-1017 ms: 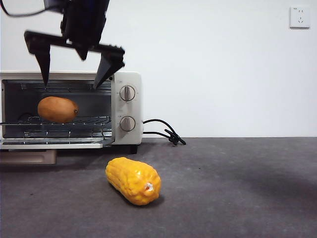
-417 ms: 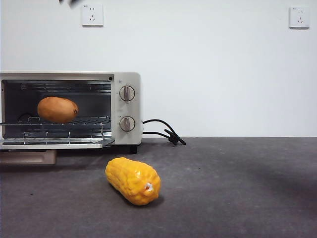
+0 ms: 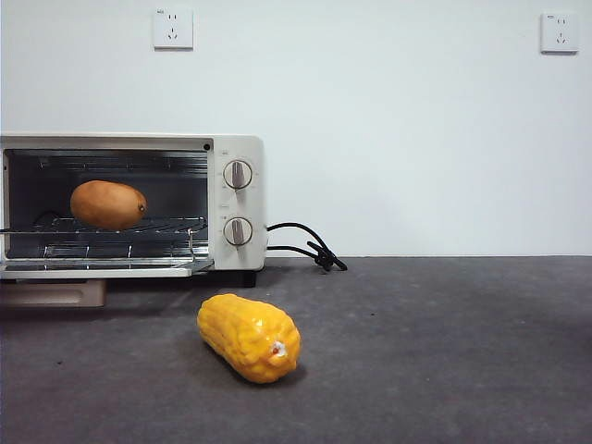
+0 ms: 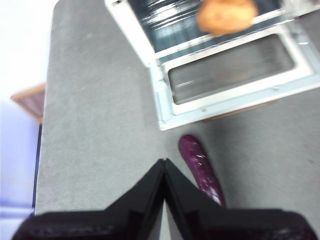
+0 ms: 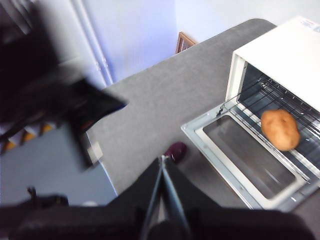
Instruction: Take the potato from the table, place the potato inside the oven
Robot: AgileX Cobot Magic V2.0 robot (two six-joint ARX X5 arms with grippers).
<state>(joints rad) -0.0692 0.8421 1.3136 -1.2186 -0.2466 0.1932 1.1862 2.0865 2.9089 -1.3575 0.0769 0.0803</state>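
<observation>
The orange-brown potato point(image 3: 108, 204) lies on the wire rack inside the cream-white oven point(image 3: 236, 148), whose door point(image 3: 97, 270) hangs open and flat. It shows in the left wrist view as the potato point(image 4: 226, 15) and in the right wrist view as the potato point(image 5: 281, 130), with nothing touching it. High above the table point(image 3: 444, 351), my left gripper point(image 4: 164, 162) is shut and empty, out past the open oven door point(image 4: 235, 75). My right gripper point(image 5: 162, 160) is also shut and empty, high and well back from the oven point(image 5: 280, 55). Neither arm shows in the front view.
A yellow corn cob point(image 3: 250, 337) lies on the table in front of the oven's knobs. A purple eggplant point(image 4: 201, 170) lies just off the door's corner, also seen as the eggplant point(image 5: 175, 150). The oven's black cord point(image 3: 305, 245) trails to its right. The other arm point(image 5: 65, 100) is a dark blur.
The arm that had an open gripper above the oven has risen out of the front view. The potato stays still on the rack, and the corn has not moved.
</observation>
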